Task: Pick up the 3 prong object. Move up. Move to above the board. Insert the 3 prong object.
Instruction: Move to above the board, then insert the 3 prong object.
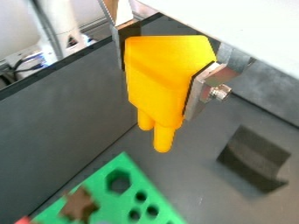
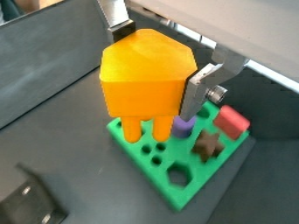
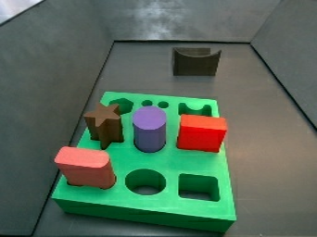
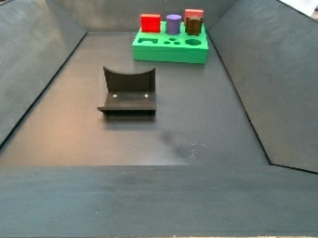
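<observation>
Wrist views both show the two-finger gripper clamped on the blocky orange-yellow plastic 3 prong object, silver fingers pressing its sides, prongs hanging free. It rides high over the flat bright green plastic board, not yet centred over the three small round holes. Neither side view catches the gripper. Picking and lifting look done; aligning above the board and inserting remain, I judge.

Silver pincer grips orange-yellow 3 prong object; board bright green.
</observation>
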Motion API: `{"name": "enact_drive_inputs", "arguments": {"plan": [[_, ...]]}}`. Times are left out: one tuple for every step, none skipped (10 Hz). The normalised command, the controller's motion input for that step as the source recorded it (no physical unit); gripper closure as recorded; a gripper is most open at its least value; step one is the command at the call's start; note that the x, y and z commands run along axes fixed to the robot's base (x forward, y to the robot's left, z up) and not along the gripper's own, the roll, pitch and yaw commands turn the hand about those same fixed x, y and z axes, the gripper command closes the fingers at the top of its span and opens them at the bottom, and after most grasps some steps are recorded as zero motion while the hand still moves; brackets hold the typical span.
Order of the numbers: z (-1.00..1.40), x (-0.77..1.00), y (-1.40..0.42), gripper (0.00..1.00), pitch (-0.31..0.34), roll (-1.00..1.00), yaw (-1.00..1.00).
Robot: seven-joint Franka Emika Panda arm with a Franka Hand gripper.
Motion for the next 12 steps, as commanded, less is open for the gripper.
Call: {"name": "enact_drive_inputs", "arguments": {"plan": [[0.10,0.22,-0.69,1.00,0.124,0.02,0.00],[0.08,0.19,-0.50,1.00,0.124,0.02,0.00],[0.05,0.12,-0.26,1.00,0.104,0.04,0.01],[-0.69,0.04,0.21,1.00,0.000,0.00,-0.26],[-0.89,0.00,0.19,1.00,0.000,0.00,-0.37],[-1.00,0.00,0.01,1.00,-0.010,0.03,-0.71],[-1.00,0.13,0.00,1.00,0.000,0.00,-0.85],[-0.91,0.10,-0.08,1.00,-0.084,0.00,-0.81],[-0.97,0.15,-0.09,1.00,-0.066,0.00,-0.78],[-0.99,0.15,-0.11,1.00,-0.051,0.00,-0.75],[-0.96,0.05,-0.10,1.00,-0.090,0.00,-0.83],[-0.93,0.00,0.00,1.00,-0.043,0.00,-1.00]]}}
